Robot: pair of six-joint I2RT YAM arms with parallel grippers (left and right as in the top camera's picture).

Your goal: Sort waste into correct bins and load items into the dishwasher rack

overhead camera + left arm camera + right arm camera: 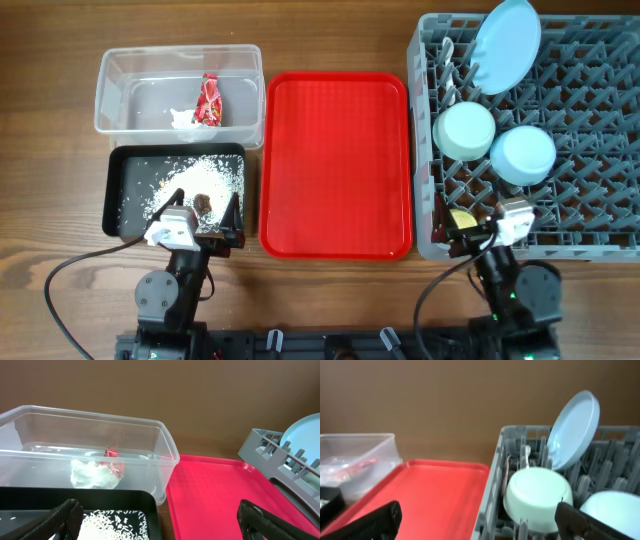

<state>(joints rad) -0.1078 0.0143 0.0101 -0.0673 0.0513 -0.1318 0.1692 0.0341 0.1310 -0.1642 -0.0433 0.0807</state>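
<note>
I have both arms at the near edge of the bench. The left jaws are spread wide with nothing between them, hanging over the near rim of the black tray [115, 200]. In the left wrist view one finger shows low at each side of the frame. Rice [205, 172] is scattered over the tray floor, with a brown lump [203, 202] towards its near side.

Just behind the tray stands the clear tub [140, 70]. It holds the red wrapper [210, 100], with the white tissue [182, 120] touching it.

The red tray [335, 165] lies between these two bins and the rack [590, 200].

The right jaws are also wide and hold nothing, over the rack's near left corner. The yellow cup [462, 218] sits among the pegs there, just beside them.

Further back in the rack, the mint bowl [465, 132] and the blue bowl [522, 155] lie side by side, the mint one to the left. The blue plate [507, 45] stands on edge at the far side, leaning.

In the right wrist view a white utensil [526, 457] sticks up behind the mint bowl. I cannot tell whether it is the fork or the spoon.
</note>
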